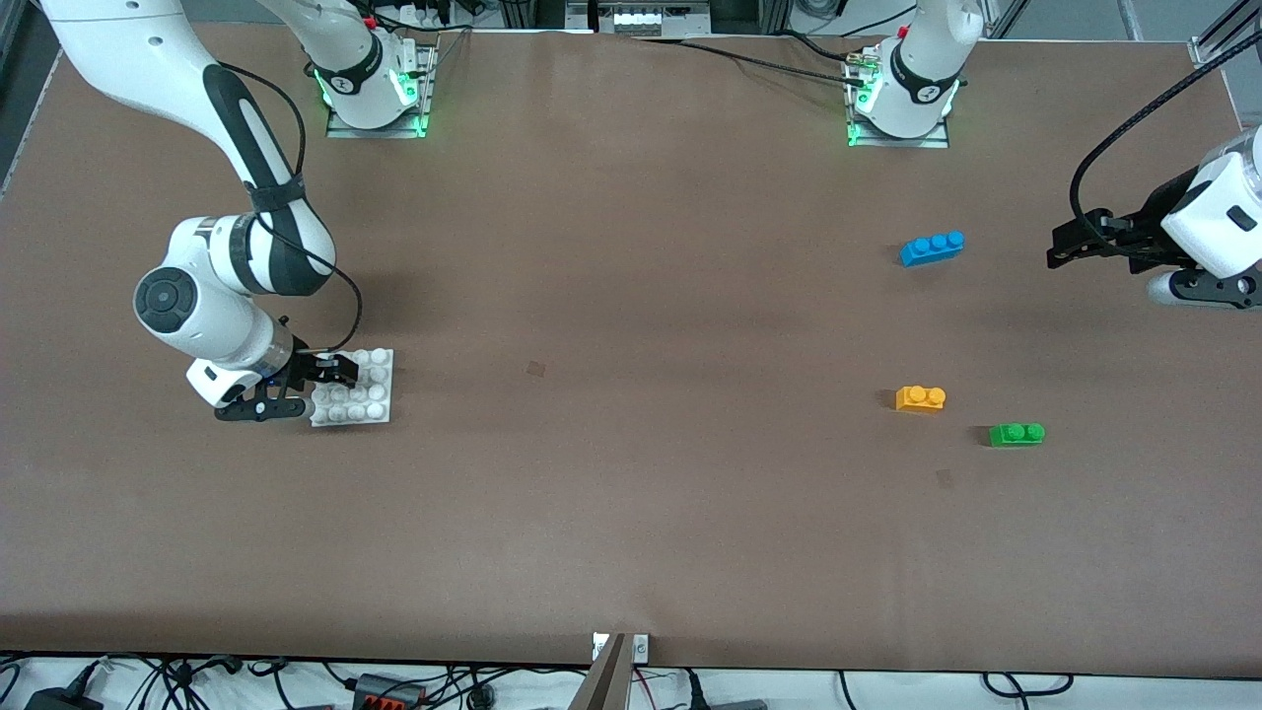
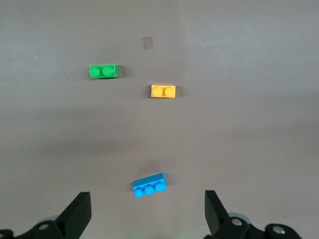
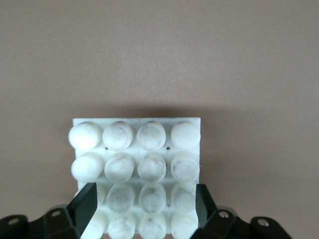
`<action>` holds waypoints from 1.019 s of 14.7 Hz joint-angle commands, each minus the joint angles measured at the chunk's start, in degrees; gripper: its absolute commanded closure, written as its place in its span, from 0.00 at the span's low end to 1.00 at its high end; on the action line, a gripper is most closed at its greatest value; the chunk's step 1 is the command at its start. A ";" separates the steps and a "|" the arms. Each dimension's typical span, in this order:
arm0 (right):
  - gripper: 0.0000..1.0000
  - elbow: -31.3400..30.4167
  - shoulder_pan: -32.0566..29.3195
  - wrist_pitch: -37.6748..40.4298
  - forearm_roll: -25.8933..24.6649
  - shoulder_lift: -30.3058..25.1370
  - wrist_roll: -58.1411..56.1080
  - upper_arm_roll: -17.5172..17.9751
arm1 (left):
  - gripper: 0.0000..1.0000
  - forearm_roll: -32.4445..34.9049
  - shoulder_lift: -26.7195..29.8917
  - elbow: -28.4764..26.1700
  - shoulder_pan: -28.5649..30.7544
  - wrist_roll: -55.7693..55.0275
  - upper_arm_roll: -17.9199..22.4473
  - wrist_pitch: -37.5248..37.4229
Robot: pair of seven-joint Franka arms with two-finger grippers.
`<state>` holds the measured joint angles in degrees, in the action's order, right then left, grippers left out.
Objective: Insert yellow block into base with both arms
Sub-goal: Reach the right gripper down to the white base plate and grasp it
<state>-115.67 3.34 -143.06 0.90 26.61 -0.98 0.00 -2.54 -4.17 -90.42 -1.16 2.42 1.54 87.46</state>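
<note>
White base (image 1: 353,388) sits on the worktop at the right arm's end, the right hand (image 1: 330,371) straddling its edge with fingers spread, so squeeze squarely across it, while the left hand (image 1: 1067,247) hangs spread, apart from the yellow block (image 1: 920,397).

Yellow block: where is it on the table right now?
In the front view the yellow block lies on the table toward the left arm's end, beside the green brick and nearer to the camera than the blue brick.
</note>
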 commanded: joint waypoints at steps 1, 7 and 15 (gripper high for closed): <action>0.16 -0.26 0.52 -4.23 0.42 1.95 0.89 0.09 | 0.00 0.52 -0.58 1.56 0.46 0.04 -0.31 -1.24; 0.22 0.97 1.93 -5.74 0.42 2.83 0.81 0.09 | 0.00 0.52 -0.58 1.56 0.46 0.04 -0.31 -1.24; 0.36 0.79 1.85 -5.65 0.33 4.41 0.54 0.00 | 0.00 0.35 -0.58 1.56 0.46 0.13 -0.40 -1.33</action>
<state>-114.83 5.06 -148.38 0.90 30.22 -0.59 0.09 -2.54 -4.17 -90.42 -1.14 2.42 1.54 87.46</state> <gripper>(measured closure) 0.260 0.000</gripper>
